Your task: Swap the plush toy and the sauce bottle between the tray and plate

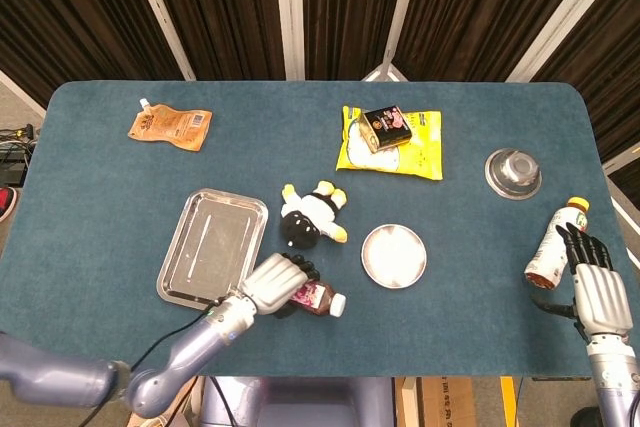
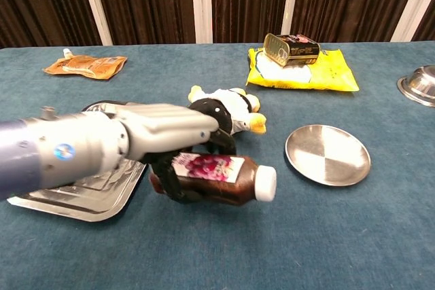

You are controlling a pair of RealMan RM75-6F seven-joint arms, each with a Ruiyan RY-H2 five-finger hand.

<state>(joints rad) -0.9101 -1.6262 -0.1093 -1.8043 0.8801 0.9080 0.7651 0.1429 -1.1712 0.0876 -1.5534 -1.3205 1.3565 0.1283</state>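
My left hand [image 1: 275,284] grips the dark sauce bottle [image 1: 316,299] by its body, white cap pointing right. In the chest view the left hand [image 2: 166,135] holds the sauce bottle [image 2: 216,172] lying sideways just above the cloth, in front of the plush toy [image 2: 228,115]. The black, white and yellow plush toy [image 1: 310,217] lies on the cloth between the steel tray [image 1: 212,247] and the round plate [image 1: 394,256]. Nothing lies in the tray [image 2: 85,195] or on the plate [image 2: 327,154]. My right hand [image 1: 592,285] is at the table's right edge, fingers stretched out.
A drink bottle [image 1: 555,245] lies just left of my right hand's fingers. At the back are an orange pouch [image 1: 170,127], a yellow bag [image 1: 415,152] with a tin can [image 1: 385,127] on it, and a steel bowl [image 1: 513,172].
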